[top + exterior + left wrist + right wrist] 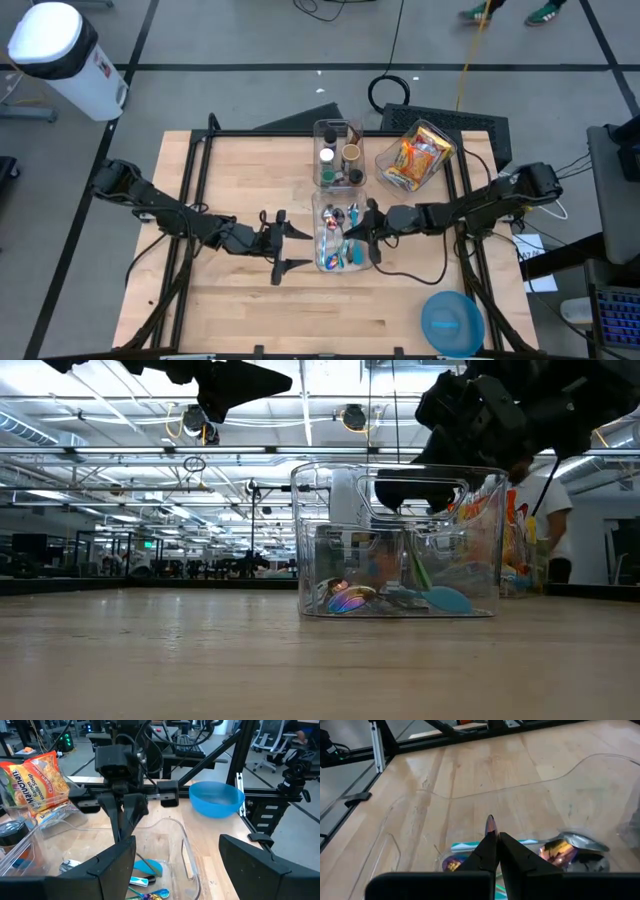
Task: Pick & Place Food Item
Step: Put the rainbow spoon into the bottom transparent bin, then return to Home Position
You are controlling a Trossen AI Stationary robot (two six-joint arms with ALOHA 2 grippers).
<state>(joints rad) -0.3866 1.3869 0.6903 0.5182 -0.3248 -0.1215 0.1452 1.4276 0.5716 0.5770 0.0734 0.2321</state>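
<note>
A clear plastic bin (pixel 320 250) stands at the table's middle. On its floor lie spoons and other utensils: a shiny rainbow-metal spoon (pixel 557 849), a blue one (pixel 147 866) and others. My right gripper (pixel 493 837) is shut and reaches in over the bin's right rim (pixel 480 472), its tips slanting down above the utensils and clear of the floor in the low view (pixel 415 495). My left gripper (pixel 283 243) stands open just left of the bin, level, with nothing between its fingers (pixel 115 865). My right gripper shows a thin pinkish sliver (pixel 490 824) standing out from its shut fingertips. I cannot tell whether that is a bit of a utensil it holds or part of what lies behind it. My left gripper touches nothing.
Behind the bin stands a second clear bin (pixel 338 150) with jars and cans. To its right is a tilted one holding an orange noodle packet (pixel 415 155). A blue bowl (pixel 452 322) sits at the near right corner. Black frame rails (pixel 200 160) run along the table's sides.
</note>
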